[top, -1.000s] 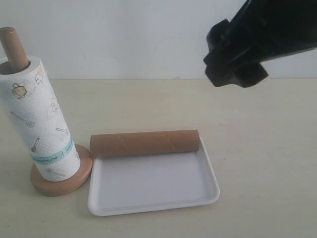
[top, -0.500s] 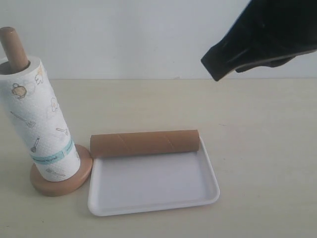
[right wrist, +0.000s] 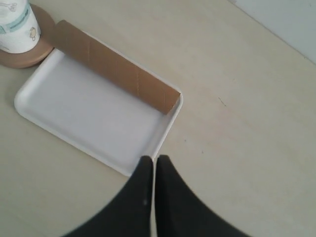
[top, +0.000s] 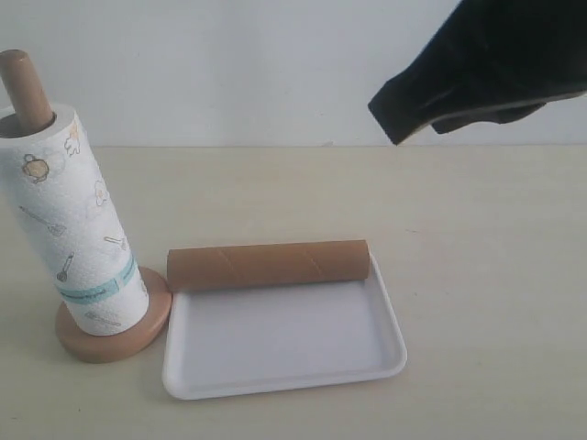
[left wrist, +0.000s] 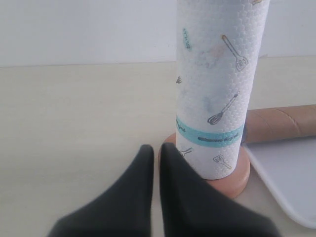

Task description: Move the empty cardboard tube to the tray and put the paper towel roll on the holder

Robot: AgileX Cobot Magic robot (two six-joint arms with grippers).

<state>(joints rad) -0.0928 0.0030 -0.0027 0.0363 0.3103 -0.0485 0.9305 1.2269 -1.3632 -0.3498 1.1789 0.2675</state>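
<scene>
The paper towel roll (top: 78, 229) stands upright on the holder (top: 138, 339), whose pole top (top: 25, 87) sticks out above it, at the left. The empty cardboard tube (top: 268, 264) lies across the far edge of the white tray (top: 275, 344), one end close to the holder's base. My right gripper (top: 394, 115) hangs high at the upper right, shut and empty; in its wrist view it (right wrist: 154, 160) is above the tray's corner (right wrist: 148, 158). My left gripper (left wrist: 154, 150) is shut and empty, just beside the holder's base (left wrist: 237, 180) and the roll (left wrist: 217, 89).
Pale tabletop (top: 495, 275) stretches to the right of the tray and behind it up to a white wall (top: 229, 64). The tray's inner floor (right wrist: 84, 113) is bare apart from the tube (right wrist: 116, 74) along one long rim.
My right gripper went from open to shut, with nothing in it, and stays high at the upper right. Roll, tube and tray have not moved.
</scene>
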